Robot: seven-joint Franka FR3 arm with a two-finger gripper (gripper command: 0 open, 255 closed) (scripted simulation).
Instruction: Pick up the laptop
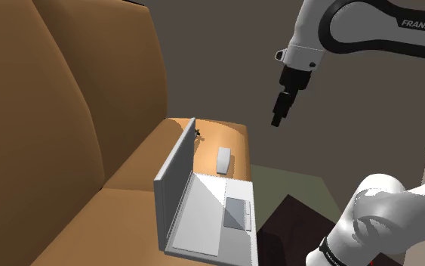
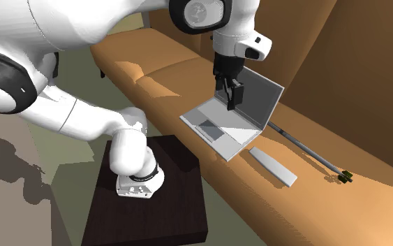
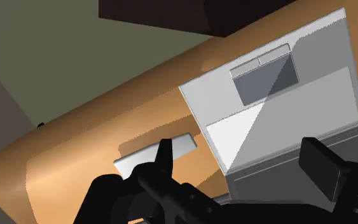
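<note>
A grey laptop [image 1: 207,208] lies open on the orange sofa seat [image 1: 131,219], its lid [image 1: 174,177] upright toward the backrest. It appears again in the second exterior view as the laptop [image 2: 224,124] and, under the hand, as the laptop [image 3: 279,95] with its touchpad showing. My black gripper [image 1: 280,113] hangs well above the seat, apart from the laptop. In the second exterior view the gripper [image 2: 231,94] stands over the keyboard area. The gripper [image 3: 241,151] is open, its fingers [image 3: 165,158] apart with nothing between them.
A flat white remote-like bar [image 1: 223,159] lies on the seat beside the laptop, seen again as the bar [image 2: 273,166]. A thin grey rod [image 2: 303,145] with a dark tip [image 2: 345,177] lies along the backrest. The dark stand [image 2: 156,210] sits in front of the sofa.
</note>
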